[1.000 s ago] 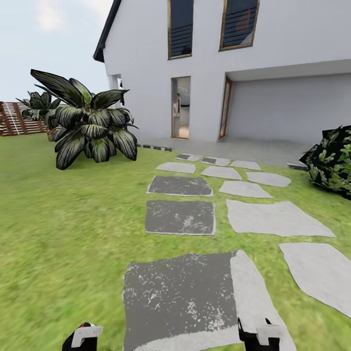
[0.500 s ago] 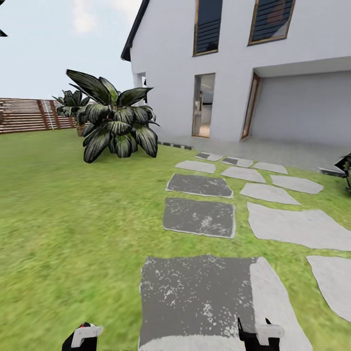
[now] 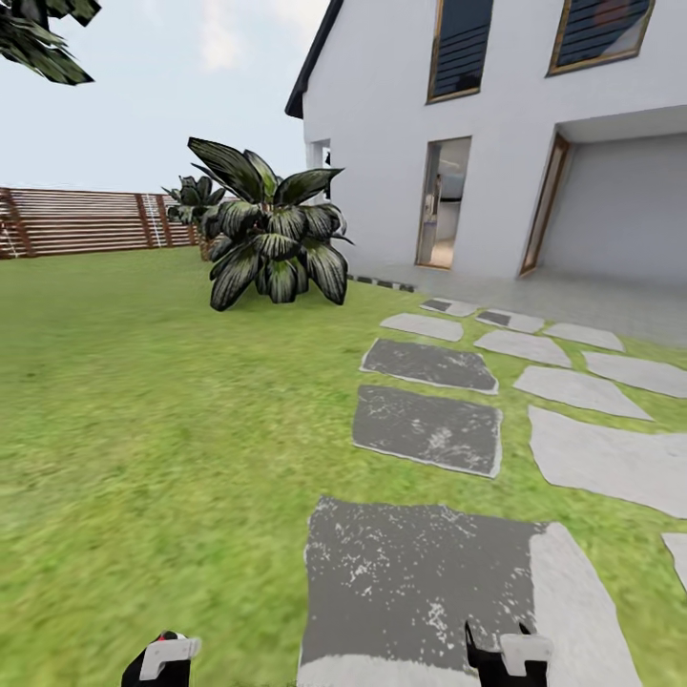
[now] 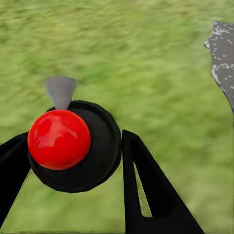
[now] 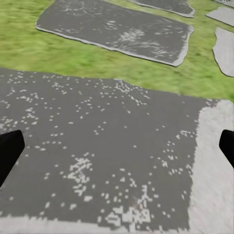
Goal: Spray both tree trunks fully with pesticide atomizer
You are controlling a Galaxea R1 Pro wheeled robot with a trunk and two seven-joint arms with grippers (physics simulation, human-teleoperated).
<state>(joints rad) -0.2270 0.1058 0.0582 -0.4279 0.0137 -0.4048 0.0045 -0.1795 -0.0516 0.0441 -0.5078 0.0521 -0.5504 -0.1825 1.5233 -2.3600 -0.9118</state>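
The pesticide atomizer (image 4: pixel 73 151), a black round body with a red ball top and a grey nozzle, sits between the two black fingers of my left gripper (image 4: pixel 75 139), which is shut on it over grass. In the head view the left gripper (image 3: pixel 162 658) is at the lower edge with a red tip showing. My right gripper (image 3: pixel 501 654) is open, and its fingers (image 5: pixel 9 151) stand wide apart over a dark paving slab. Dark mottled leaves of a tree crown (image 3: pixel 38 38) hang in at the upper left. The tree trunks are out of view.
Grass lawn (image 3: pixel 143 401) spreads ahead and to the left. Grey stepping stones (image 3: pixel 429 429) run toward a white house (image 3: pixel 496 143) with an open doorway. A broad-leaved dark plant (image 3: pixel 272 239) stands before the house corner. A brown slat fence (image 3: pixel 86 221) closes the far left.
The whole picture has slid right, so the camera has turned left. More fence and the overhead leaves came into view, and the bush at the right has gone. Both grippers keep their pose.
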